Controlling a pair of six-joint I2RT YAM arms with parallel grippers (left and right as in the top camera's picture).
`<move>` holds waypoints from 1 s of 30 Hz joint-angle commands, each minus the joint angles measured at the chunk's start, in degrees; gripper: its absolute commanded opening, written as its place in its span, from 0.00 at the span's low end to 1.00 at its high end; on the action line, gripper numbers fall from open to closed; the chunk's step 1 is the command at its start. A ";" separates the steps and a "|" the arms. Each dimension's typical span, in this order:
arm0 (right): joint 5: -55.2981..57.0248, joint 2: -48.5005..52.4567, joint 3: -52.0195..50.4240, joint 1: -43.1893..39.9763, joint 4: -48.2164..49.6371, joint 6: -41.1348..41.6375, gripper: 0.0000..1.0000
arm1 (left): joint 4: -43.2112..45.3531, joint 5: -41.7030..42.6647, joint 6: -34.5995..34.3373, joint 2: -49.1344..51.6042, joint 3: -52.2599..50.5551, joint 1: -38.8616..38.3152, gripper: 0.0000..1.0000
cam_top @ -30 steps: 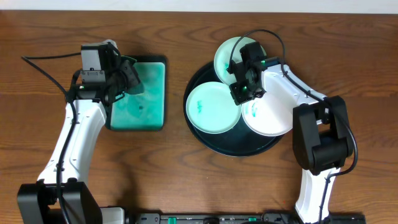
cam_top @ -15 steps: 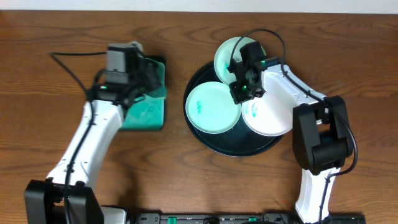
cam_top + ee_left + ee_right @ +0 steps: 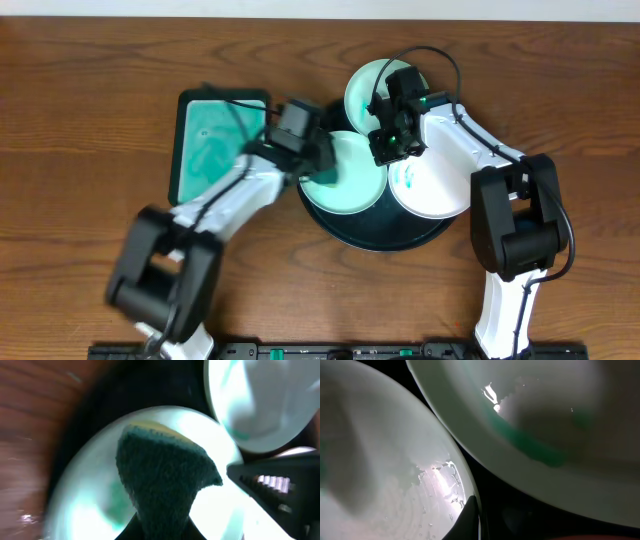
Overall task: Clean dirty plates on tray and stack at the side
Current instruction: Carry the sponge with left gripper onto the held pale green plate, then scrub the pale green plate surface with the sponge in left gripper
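Three plates (image 3: pixel 345 172) lie on the black tray (image 3: pixel 375 238), right of the desk's (image 3: pixel 80 250) middle. One is at the tray's back edge, one at its left, one at its right, rims close together. Over the left plate's left rim, the left gripper (image 3: pixel 312 160) is clamped on a dark green sponge (image 3: pixel 160 475). Where the plates meet, the right gripper (image 3: pixel 388 148) is pinched closed, tip low. A teal dish (image 3: pixel 215 150) sits just left of the tray.

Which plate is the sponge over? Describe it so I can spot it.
Find the round black tray right of the teal dish. It holds three; yours is the left-hand plate, nearest that dish. Only it lies under the left gripper and dark sponge.
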 commanded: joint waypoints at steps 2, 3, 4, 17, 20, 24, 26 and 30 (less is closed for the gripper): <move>-0.15 0.61 -0.39 0.72 0.42 1.92 0.01 | 5.38 -1.31 -2.64 4.76 0.04 -3.61 0.07; -0.15 0.61 -0.39 0.72 0.42 1.92 0.01 | 6.75 -1.49 -2.64 5.66 0.04 -4.22 0.07; -0.15 0.61 -0.39 0.72 0.39 1.92 0.01 | 8.02 -1.79 -2.64 6.47 0.04 -4.70 0.07; -0.11 0.61 -0.39 0.72 -0.09 1.88 0.01 | 3.96 -27.80 6.34 8.61 0.04 -5.05 0.15; -0.09 0.61 -0.39 0.72 -0.28 1.88 0.01 | 3.54 -31.47 9.92 8.55 0.07 -4.24 0.15; -0.11 0.61 -0.39 0.72 -0.35 1.88 0.01 | 3.56 -29.51 10.51 7.32 0.66 -3.93 0.15; -0.09 0.61 -0.39 0.72 -0.57 1.88 0.01 | 3.58 -23.34 10.49 5.66 1.01 -3.93 0.15; -0.09 0.61 -0.39 0.72 -0.68 1.86 0.01 | 4.55 -7.23 4.92 1.51 1.42 -3.93 0.14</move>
